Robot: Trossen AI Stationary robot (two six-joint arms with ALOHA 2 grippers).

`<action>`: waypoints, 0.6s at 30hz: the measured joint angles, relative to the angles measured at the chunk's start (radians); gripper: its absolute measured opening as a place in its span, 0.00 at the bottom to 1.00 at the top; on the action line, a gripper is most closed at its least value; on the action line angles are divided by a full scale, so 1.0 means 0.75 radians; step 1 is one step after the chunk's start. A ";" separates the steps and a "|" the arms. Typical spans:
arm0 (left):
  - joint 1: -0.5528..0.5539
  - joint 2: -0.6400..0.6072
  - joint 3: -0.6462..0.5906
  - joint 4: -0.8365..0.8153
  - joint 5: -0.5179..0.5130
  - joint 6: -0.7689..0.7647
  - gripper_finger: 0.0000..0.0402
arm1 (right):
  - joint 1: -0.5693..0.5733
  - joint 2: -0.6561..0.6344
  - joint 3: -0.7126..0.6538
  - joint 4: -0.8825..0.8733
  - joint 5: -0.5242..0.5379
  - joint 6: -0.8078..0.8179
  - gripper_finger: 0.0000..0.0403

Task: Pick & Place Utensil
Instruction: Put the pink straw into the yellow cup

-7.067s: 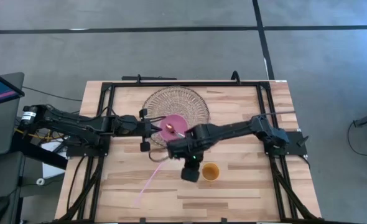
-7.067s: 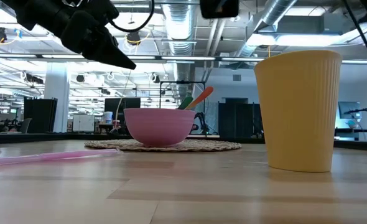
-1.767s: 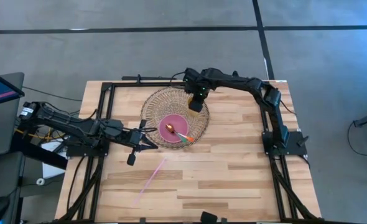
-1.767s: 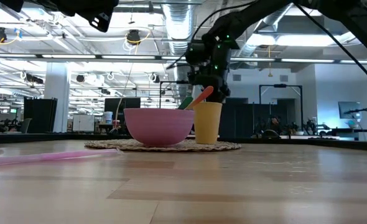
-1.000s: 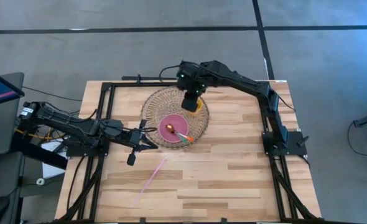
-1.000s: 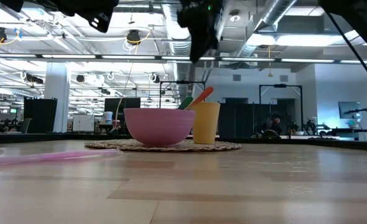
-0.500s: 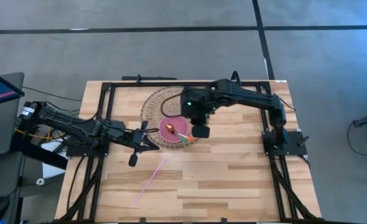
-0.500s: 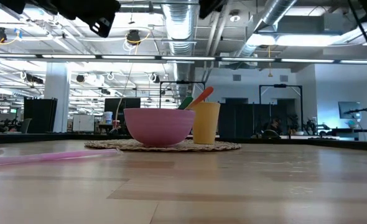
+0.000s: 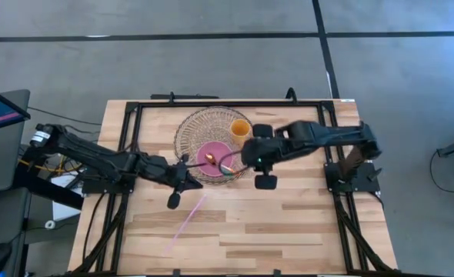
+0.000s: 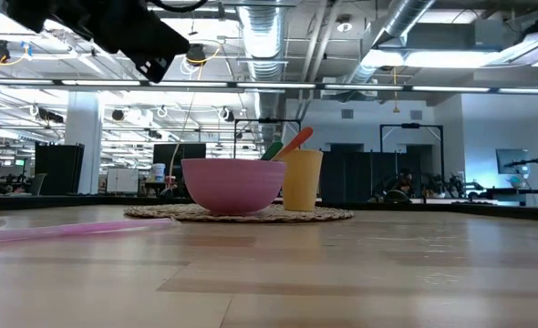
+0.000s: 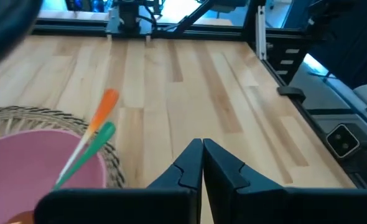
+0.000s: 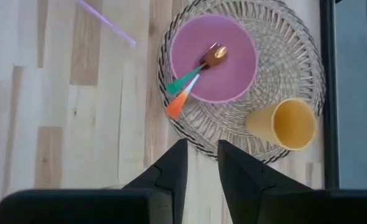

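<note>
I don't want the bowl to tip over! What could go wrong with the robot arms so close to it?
The left gripper, fingers shut, sits right beside the pink bowl; a sideways nudge might slide it across the woven mat. The utensil handles stick out over the bowl's rim, so a passing arm might catch them. The yellow cup could topple if bumped.

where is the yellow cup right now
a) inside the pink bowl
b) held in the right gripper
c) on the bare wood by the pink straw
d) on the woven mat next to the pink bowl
d: the yellow cup stands on the woven mat beside the pink bowl, while the right gripper is off over the wood with nothing in it.
</note>
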 joint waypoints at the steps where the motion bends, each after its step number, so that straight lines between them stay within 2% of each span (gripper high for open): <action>1: -0.007 0.005 0.000 -0.002 0.000 -0.006 0.03 | 0.009 -0.041 -0.096 0.056 0.007 0.005 0.20; 11: -0.109 0.008 0.000 0.110 0.002 -0.046 0.03 | -0.030 -0.491 -1.068 0.707 0.047 0.178 0.20; 15: -0.092 0.021 0.000 0.122 -0.088 -0.056 0.03 | -0.055 -0.639 -1.356 1.054 0.036 0.186 0.20; 18: -0.092 0.052 0.000 0.176 -0.164 -0.113 0.04 | -0.066 -0.716 -1.501 1.265 0.032 0.184 0.20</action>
